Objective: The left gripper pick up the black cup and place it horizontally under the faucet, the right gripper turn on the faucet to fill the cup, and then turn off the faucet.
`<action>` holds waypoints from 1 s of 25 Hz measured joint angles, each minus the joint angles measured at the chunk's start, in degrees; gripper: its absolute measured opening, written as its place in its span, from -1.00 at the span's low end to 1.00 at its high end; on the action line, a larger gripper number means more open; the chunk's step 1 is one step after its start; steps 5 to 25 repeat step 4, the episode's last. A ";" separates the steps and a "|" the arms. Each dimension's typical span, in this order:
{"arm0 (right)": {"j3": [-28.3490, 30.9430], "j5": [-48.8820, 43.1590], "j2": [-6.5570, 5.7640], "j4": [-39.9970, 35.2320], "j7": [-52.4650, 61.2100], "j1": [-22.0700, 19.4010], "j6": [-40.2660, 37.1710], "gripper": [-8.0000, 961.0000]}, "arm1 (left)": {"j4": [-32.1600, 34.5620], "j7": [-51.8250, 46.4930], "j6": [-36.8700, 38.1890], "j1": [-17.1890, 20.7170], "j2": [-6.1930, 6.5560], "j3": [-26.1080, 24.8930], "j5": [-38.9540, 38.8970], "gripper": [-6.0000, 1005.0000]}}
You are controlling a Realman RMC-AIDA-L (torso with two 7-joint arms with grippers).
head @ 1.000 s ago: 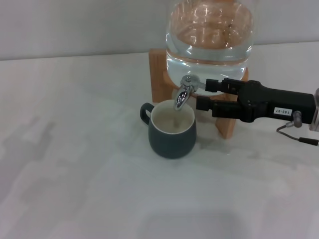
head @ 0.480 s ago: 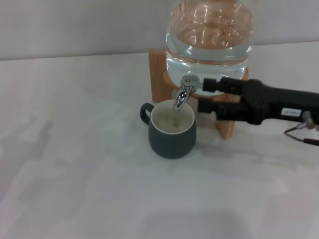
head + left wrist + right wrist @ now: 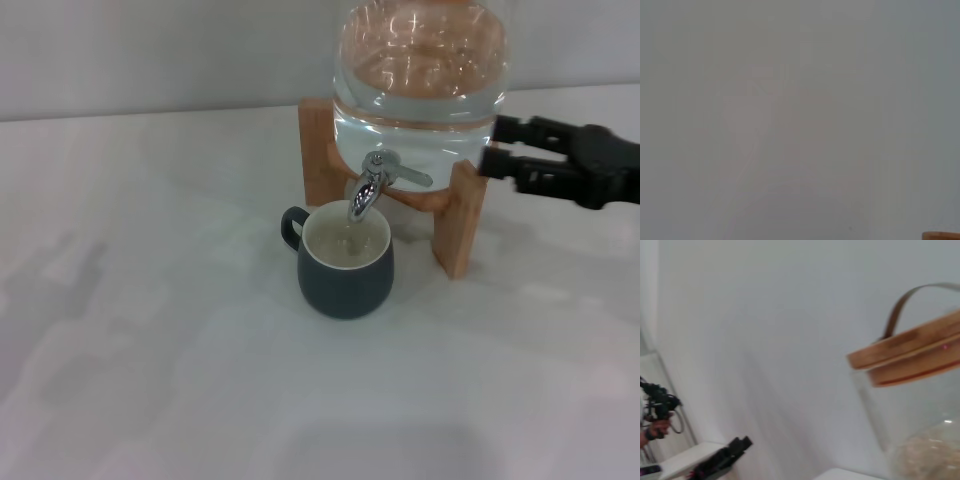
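The black cup (image 3: 345,278) stands upright on the white table directly under the faucet (image 3: 367,192), its handle toward the left and its pale inside showing. The faucet's flat lever (image 3: 410,177) points to the right. My right gripper (image 3: 494,147) hovers to the right of the jar beside the stand's right leg. It is well clear of the lever and open, with nothing between its fingers. The left gripper is out of view.
The glass water jar (image 3: 420,70) rests on a wooden stand (image 3: 458,235) behind the cup. Its wooden lid (image 3: 905,352) shows in the right wrist view. A dark claw-like shape (image 3: 720,459) lies far off there. A wood corner (image 3: 941,235) edges the left wrist view.
My right gripper has drawn back to the right, away from the faucet lever it was straddling. The lever now shows uncovered. The cup has not moved.
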 joint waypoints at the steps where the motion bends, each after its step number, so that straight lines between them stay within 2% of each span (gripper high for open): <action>1: 0.53 -0.20 -0.34 0.01 0.00 -0.33 0.00 0.75 | 0.00 0.00 0.00 0.03 0.00 0.00 0.02 -0.07; 4: 3.45 -1.21 -1.48 0.31 0.00 -1.19 0.02 0.75 | 0.03 0.00 -0.02 0.10 -0.01 0.00 0.11 -0.07; 25: 3.45 -1.21 -1.48 0.31 0.00 -1.19 0.02 0.75 | 0.03 0.00 -0.02 0.10 -0.01 0.00 0.11 -0.07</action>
